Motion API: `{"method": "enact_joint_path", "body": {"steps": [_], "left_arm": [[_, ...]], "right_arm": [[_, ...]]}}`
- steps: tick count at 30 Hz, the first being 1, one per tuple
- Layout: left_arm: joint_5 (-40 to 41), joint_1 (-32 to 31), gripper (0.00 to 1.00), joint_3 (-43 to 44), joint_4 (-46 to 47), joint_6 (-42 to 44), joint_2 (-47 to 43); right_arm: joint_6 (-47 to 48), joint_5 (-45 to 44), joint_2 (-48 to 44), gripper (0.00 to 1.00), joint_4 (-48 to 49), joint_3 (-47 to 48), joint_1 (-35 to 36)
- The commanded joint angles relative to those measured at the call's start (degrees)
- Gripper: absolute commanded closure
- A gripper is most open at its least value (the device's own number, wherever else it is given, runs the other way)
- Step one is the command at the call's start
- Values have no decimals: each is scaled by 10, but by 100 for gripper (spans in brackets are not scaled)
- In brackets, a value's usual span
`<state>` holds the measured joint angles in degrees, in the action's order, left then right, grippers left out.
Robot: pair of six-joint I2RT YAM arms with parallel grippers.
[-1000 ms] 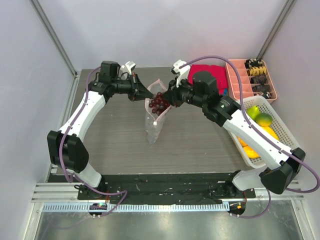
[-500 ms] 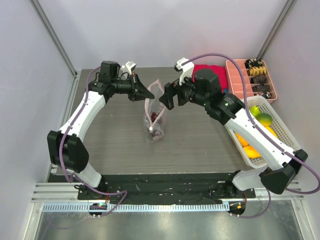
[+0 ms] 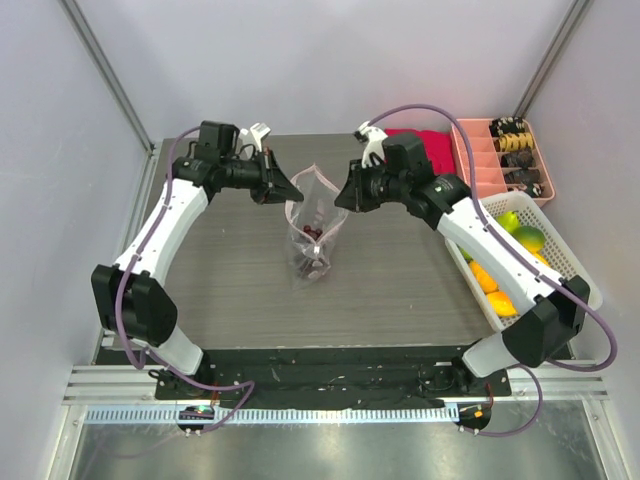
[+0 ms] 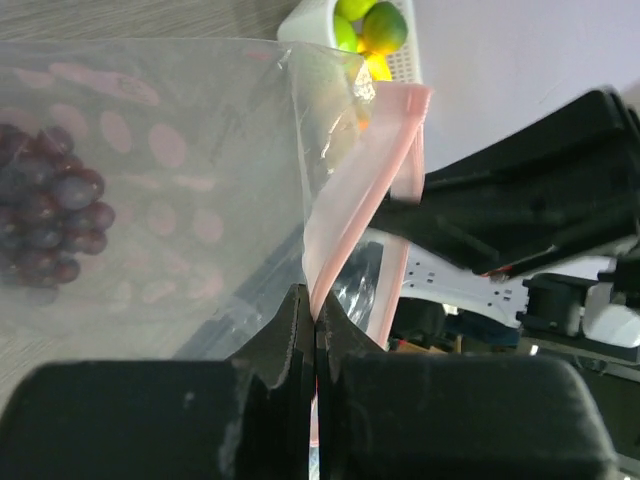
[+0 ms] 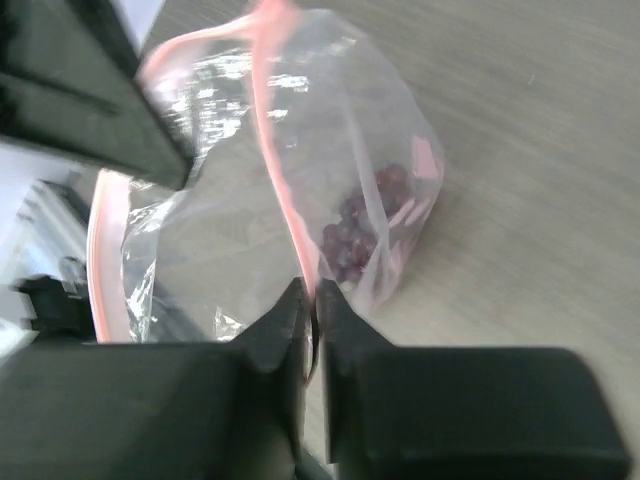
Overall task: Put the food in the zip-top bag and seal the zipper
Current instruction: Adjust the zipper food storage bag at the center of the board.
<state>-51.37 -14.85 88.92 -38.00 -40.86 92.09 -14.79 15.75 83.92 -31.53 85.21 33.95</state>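
The zip-top bag [image 3: 312, 235] stands mid-table [image 3: 400, 285], mouth pulled wide, with the grape bunch [image 4: 50, 225] down in its bottom. On one side the left gripper [image 4: 313, 310] is pinched tight on the pink zipper [image 4: 345, 240], and the right gripper [image 5: 310, 300] is clamped on the opposite strip (no gap between either pair of fingers). Off right, green fruits [image 3: 520, 232] and oranges [image 3: 485, 280] sit in the white basket [image 3: 565, 262].

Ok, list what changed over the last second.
The grape bunch left the right gripper and dropped to the bottom of the zip-top bag. The right gripper then closed on the bag's zipper edge. The left gripper kept its pinch on the opposite edge.
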Motion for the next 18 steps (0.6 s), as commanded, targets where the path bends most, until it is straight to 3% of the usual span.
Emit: {"method": "enact_joint_path", "body": {"steps": [1,3,4,10,18], "left_arm": [[51,2,89,48,-86,83,-33],[99,0,80,83,-136,124,-33],[119,-2,69,97,-152,140,-33],[212,-33,45,164,-216,212,-60],[283,-119,44,169,-239,235,-69]], "right_arm": [[-98,131,2,99,6,17,-56],[-111,159,-5,99,9,21,-59],[-124,166,-15,99,21,22,-59],[-153,167,-35,99,30,25,-54],[-159,158,-33,99,33,36,-36]]}}
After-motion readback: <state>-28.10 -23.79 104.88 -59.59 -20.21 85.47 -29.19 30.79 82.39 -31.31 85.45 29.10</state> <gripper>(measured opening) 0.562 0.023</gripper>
